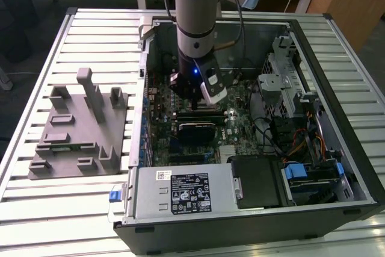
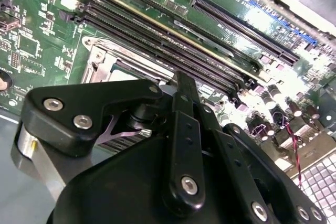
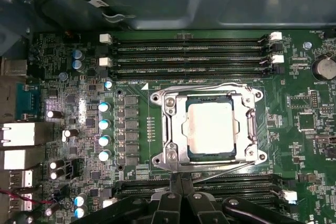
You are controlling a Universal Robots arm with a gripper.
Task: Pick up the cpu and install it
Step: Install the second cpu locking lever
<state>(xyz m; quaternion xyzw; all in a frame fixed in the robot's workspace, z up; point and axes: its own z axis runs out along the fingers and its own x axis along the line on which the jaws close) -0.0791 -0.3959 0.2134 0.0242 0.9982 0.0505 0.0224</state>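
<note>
You have the grey fixture (image 1: 78,127) bare on the table at the exterior view's left; further right the gripper (image 1: 195,91) hangs over the board inside the computer case (image 1: 337,148). The cpu (image 3: 210,128) already sits in its socket (image 3: 169,129), so the placing looks done, though I cannot tell how the fingers stand

The small square cpu with pale silver metal top (image 3: 210,126) sits in a shiny silver socket frame (image 3: 169,129) on the green motherboard (image 3: 299,103); the linked metal hand (image 2: 181,129) is black.
</note>
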